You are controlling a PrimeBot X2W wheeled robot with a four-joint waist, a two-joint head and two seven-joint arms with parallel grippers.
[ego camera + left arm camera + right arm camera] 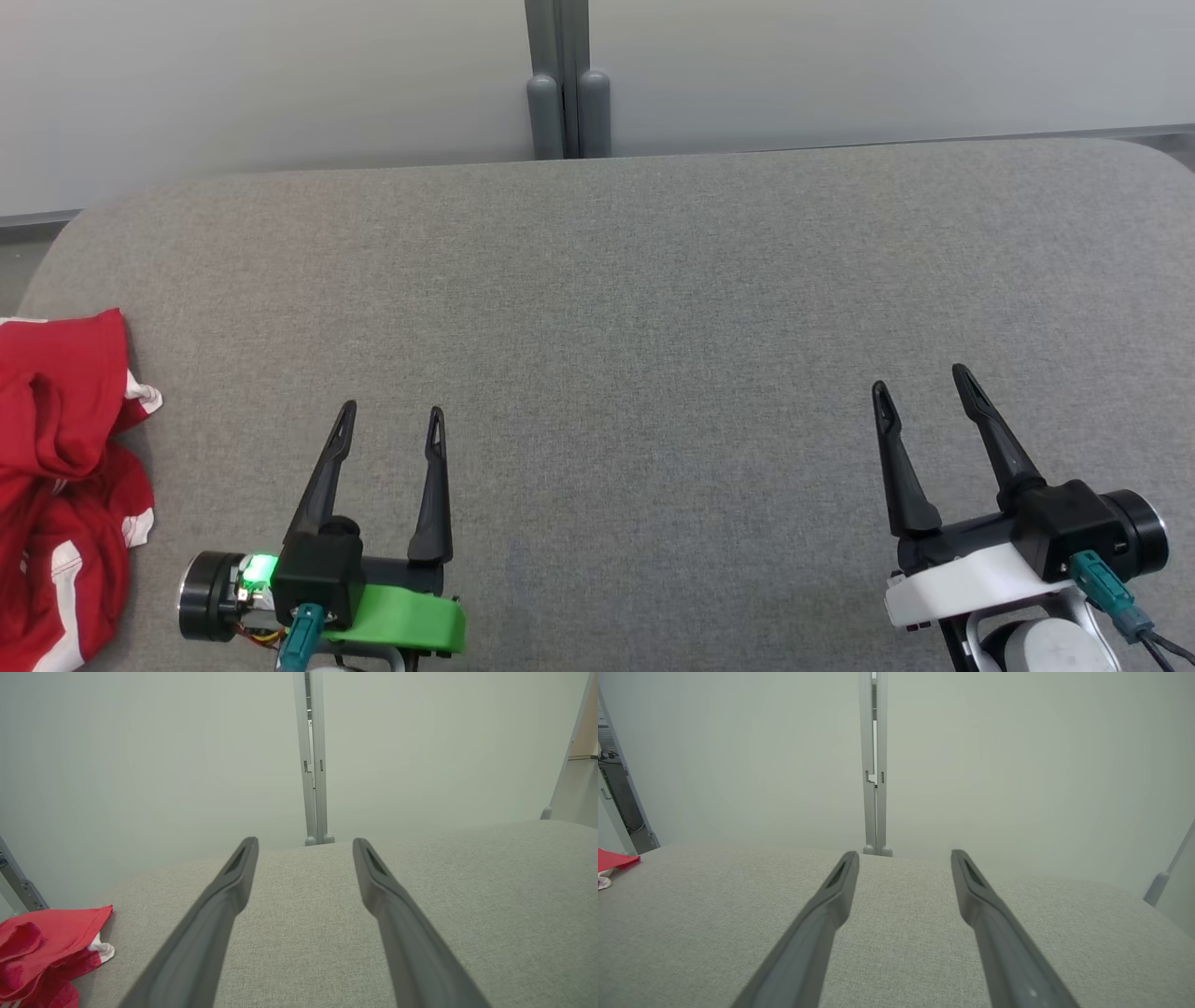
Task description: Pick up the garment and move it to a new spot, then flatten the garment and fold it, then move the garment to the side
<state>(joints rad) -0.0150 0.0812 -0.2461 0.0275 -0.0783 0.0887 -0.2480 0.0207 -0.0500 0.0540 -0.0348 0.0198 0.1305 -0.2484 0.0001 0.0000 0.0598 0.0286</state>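
Note:
A red garment with white trim lies crumpled at the left edge of the grey fabric table; part of it runs out of the head view. The garment also shows at the lower left of the left wrist view, and a corner of the garment sits at the far left of the right wrist view. My left gripper hovers open over the table, to the right of the garment and apart from it. At the lower right my right gripper stands open with nothing between its fingers.
A pale wall runs behind the table, with a grey vertical post at its middle. The table's far corners are rounded. A metal bracket stands past the table's left end.

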